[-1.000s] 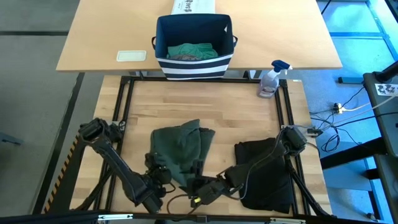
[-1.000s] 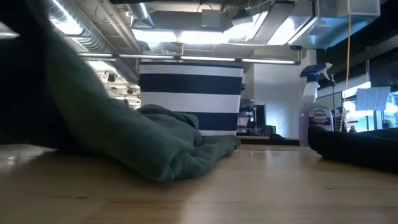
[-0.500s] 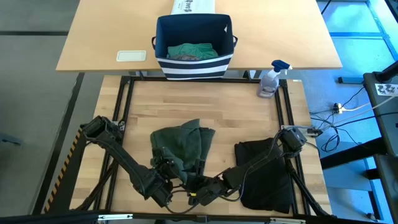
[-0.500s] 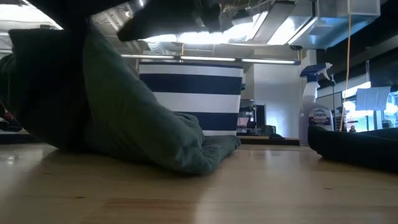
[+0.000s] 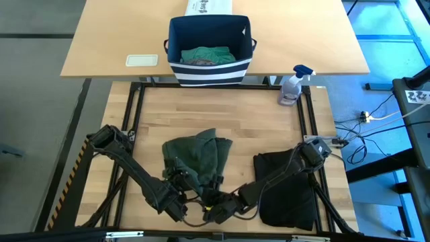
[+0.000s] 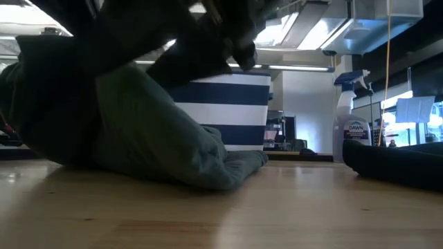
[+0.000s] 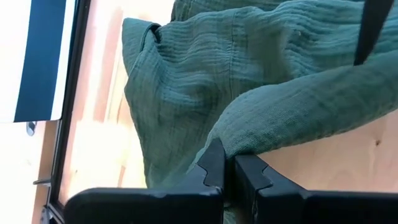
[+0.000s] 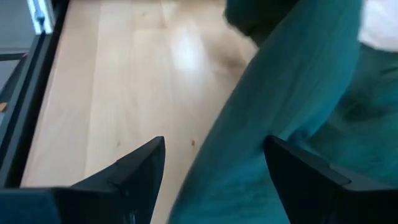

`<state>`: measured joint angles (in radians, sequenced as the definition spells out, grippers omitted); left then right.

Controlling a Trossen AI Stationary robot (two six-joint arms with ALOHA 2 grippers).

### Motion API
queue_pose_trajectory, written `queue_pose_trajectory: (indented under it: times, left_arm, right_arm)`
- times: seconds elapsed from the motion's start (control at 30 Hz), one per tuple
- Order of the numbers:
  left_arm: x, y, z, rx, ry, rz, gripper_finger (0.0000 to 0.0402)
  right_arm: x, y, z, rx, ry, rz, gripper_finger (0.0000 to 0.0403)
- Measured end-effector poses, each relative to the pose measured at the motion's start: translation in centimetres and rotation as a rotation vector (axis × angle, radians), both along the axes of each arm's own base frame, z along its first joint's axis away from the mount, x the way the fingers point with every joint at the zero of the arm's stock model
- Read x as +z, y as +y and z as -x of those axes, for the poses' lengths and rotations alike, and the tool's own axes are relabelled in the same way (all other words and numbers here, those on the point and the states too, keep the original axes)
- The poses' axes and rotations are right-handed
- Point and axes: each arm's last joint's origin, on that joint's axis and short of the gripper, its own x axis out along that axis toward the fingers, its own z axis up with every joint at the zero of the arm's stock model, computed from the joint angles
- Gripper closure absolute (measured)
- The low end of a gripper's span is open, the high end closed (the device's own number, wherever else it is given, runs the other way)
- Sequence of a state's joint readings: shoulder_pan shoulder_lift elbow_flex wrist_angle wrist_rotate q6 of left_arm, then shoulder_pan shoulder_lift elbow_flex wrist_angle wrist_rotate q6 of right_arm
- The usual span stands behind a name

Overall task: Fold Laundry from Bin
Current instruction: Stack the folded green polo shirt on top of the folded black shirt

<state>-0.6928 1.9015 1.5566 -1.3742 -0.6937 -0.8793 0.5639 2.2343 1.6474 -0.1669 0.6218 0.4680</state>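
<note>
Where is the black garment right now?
In the high view, the black garment lies flat on the table's right side, right of the dark green garment, under the right arm.

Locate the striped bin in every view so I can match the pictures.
High view: bin at top centre, on the table beyond the work table.
Low view: bin at centre, behind the green garment.
Left wrist view: a navy and white strip at the left edge, probably the bin.
Right wrist view: not in it.
Shared landmark: the green garment.
</note>
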Motion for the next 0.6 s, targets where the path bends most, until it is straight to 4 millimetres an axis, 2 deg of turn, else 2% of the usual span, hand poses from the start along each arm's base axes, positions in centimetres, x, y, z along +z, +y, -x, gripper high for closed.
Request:
queue_pose_trajectory:
  times: [0.23, 0.37, 0.47, 0.6]
  left_arm:
    - [0.0, 0.0, 0.0, 0.001, 0.006, -0.002, 0.0401]
    - [0.0, -0.1, 0.2, -0.004, 0.012, -0.002, 0.0401]
    - [0.0, -0.2, 0.3, -0.008, 0.020, 0.003, 0.0401]
    - [-0.1, -0.9, 1.0, -0.026, 0.054, 0.019, 0.0401]
  right_arm:
    - [-1.9, 0.0, 0.7, -0.029, 0.110, 0.001, 0.0128]
    - [-2.3, -0.4, 1.2, -0.066, 0.164, 0.018, 0.0139]
    - [-2.0, -0.6, 1.4, -0.077, 0.216, 0.067, 0.0178]
    - [-0.5, -0.5, 1.4, -0.064, 0.273, 0.097, 0.0274]
